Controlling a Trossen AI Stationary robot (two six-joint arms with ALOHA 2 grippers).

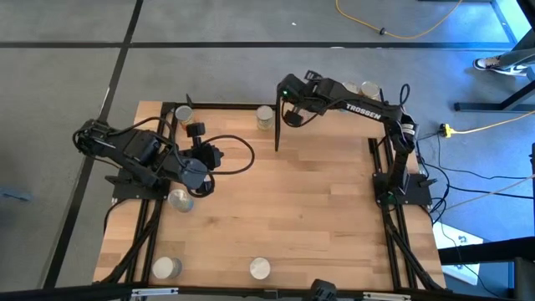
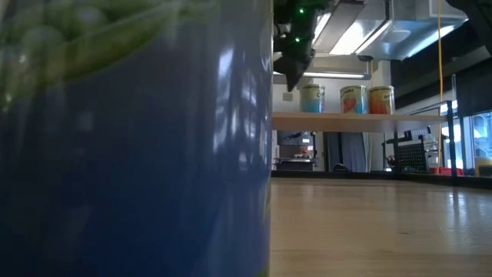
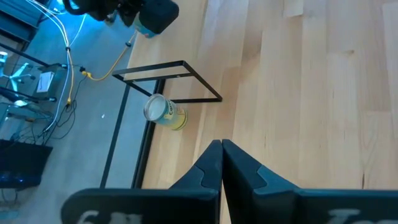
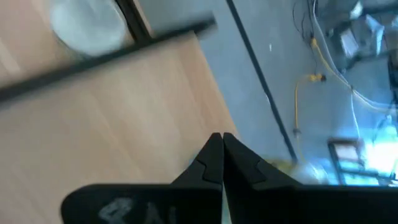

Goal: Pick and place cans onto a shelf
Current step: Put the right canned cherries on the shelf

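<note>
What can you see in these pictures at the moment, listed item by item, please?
cans on the table: five, silvery tops; two at the back, one beside the left arm, two at the front edge
cans on the shelf: three, coloured labels, in a row
shelf: one, light wood
table: one, light wood
cable: one, yellow, on the floor behind
left gripper: dark, shut, empty
right gripper: dark, shut, empty, at the back
</note>
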